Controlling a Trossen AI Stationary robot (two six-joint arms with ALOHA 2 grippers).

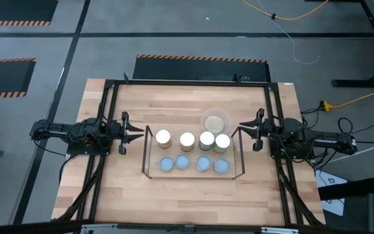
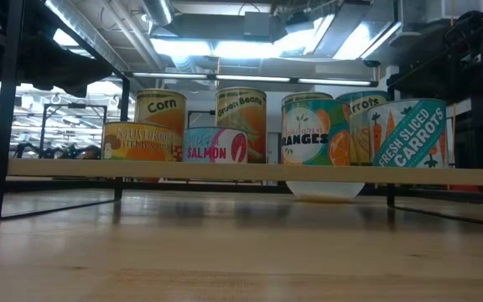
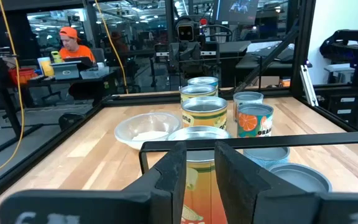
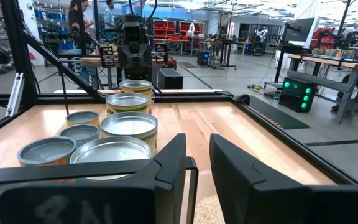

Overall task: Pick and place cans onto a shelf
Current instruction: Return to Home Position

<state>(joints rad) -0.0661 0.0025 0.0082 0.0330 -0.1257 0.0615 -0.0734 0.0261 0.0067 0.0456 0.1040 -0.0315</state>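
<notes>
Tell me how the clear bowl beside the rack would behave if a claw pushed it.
The bowl looks like thin clear plastic, so probably light. Being wide and low, it would likely slide on the smooth wooden table rather than tip. Its rim may flex if pinched.

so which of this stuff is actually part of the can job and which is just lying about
Job: eight cans, all on the shelf; left hand and right hand, open and empty, either side of it.
Lying about: clear dish behind the shelf; a person beyond the table.
</notes>
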